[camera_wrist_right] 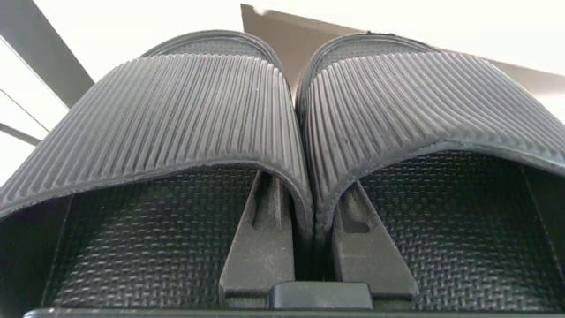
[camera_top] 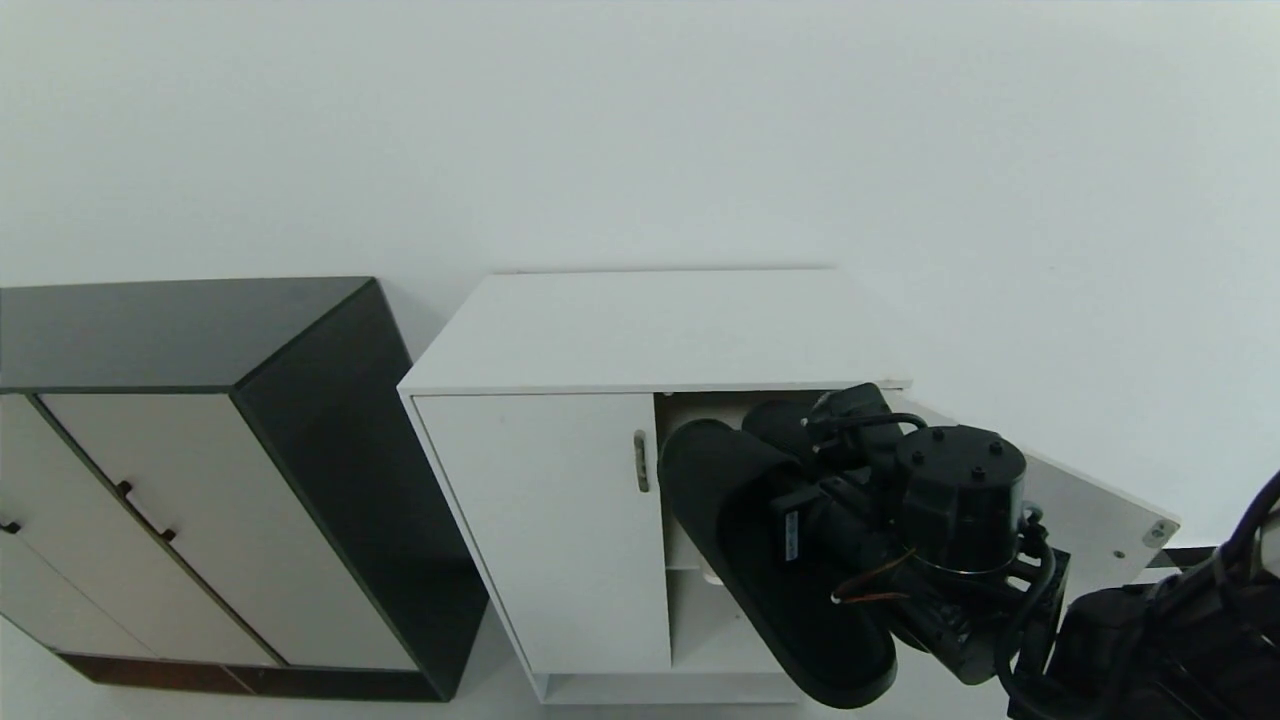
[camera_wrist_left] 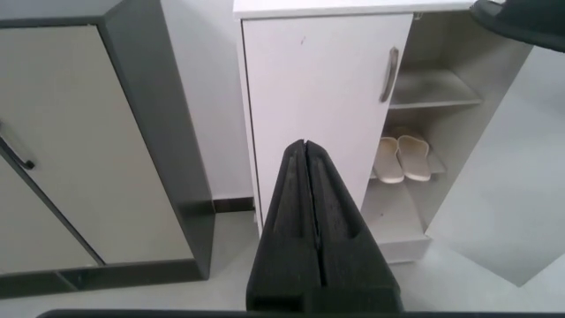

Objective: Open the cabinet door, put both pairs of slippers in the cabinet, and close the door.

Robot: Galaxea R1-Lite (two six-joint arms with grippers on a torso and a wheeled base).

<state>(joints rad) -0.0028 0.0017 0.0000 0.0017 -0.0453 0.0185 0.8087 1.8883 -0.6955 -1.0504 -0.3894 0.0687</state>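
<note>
The white cabinet [camera_top: 640, 330] stands with its right door [camera_top: 1090, 500] swung open and its left door [camera_top: 545, 520] shut. A pair of black slippers [camera_top: 770, 560] hangs in front of the opening, held by my right gripper [camera_wrist_right: 307, 238], which is shut on the two inner strap edges. In the right wrist view the ribbed straps of the black slippers [camera_wrist_right: 212, 115] sit side by side. A pair of cream slippers [camera_wrist_left: 408, 159] lies on the cabinet's lower shelf. My left gripper [camera_wrist_left: 306, 150] is shut and empty, out in front of the left door [camera_wrist_left: 318, 97].
A dark cabinet [camera_top: 200, 330] with beige doors stands just left of the white one. A bare upper shelf [camera_wrist_left: 433, 88] shows inside the white cabinet. The wall runs behind both cabinets.
</note>
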